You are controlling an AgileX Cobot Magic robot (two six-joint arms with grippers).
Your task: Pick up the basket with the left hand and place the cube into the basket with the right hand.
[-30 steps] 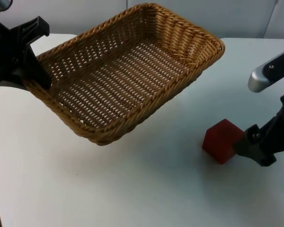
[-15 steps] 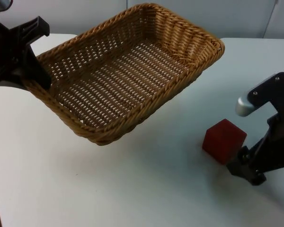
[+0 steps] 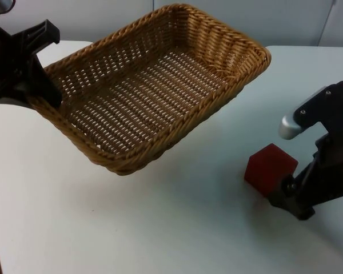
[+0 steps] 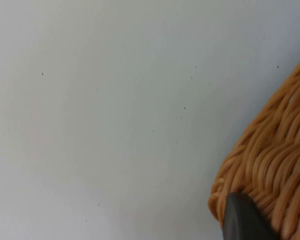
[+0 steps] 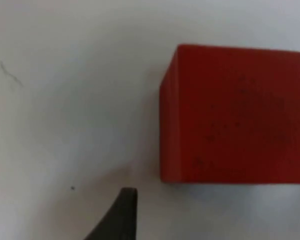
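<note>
Overhead, left gripper point(image 3: 43, 91) clamped on raised basket point(image 3: 154, 85) rim, right gripper point(image 3: 291, 197) beside cube point(image 3: 268, 168), finger state unclear

- A red cube point(image 5: 234, 114) sits on the white desk point(image 5: 70, 100), two of its faces in sight: a broad face, and a narrower, darker side.
- Small dark specks mark the cube's broad face.
- One of the right gripper's black fingers point(image 5: 119, 217) stands near the cube's lower corner, apart from it, with bare desk between.
- A faint thin scratch point(image 5: 10, 75) marks the desk well away from the cube.
</note>
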